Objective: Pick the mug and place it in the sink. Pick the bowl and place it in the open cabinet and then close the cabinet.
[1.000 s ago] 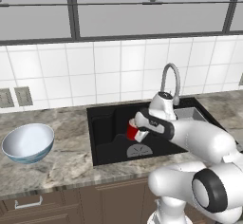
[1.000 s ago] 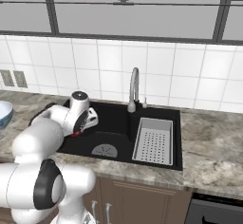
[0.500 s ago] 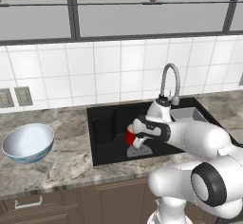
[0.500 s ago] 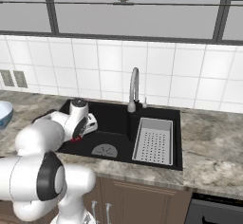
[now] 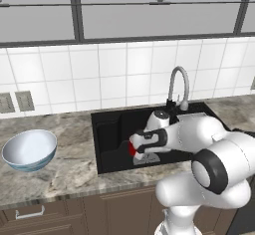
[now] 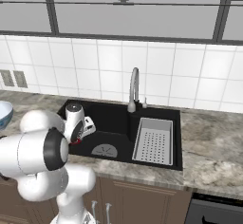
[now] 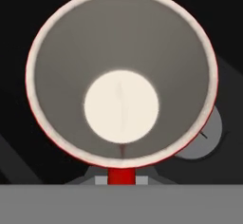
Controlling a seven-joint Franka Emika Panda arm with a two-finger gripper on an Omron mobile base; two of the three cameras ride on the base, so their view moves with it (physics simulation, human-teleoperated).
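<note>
My gripper (image 5: 134,151) is down inside the black sink (image 5: 110,132), shut on the small red mug (image 5: 131,148). From the right base view only a sliver of the mug (image 6: 75,141) shows below the hand, low in the sink (image 6: 116,121). The hand view looks straight down into the mug (image 7: 121,78), with its pale inside, thin red rim and red handle at the bottom edge, held just above the dark basin floor. The white bowl (image 5: 29,150) with the blue-teal outside stands upright on the counter to the left, its edge (image 6: 4,114) also visible. The cabinet is below the counter.
A curved metal faucet (image 5: 178,85) rises behind the basin. The round grey drain (image 7: 201,142) lies just beside the mug. A grey perforated rack (image 6: 153,140) fills the sink's right part. Marble counter (image 5: 64,172) runs along both sides, with brown drawers (image 5: 30,214) below.
The hand has sunk lower into the sink with the mug, drifting toward the basin's left front. The bowl has not moved.
</note>
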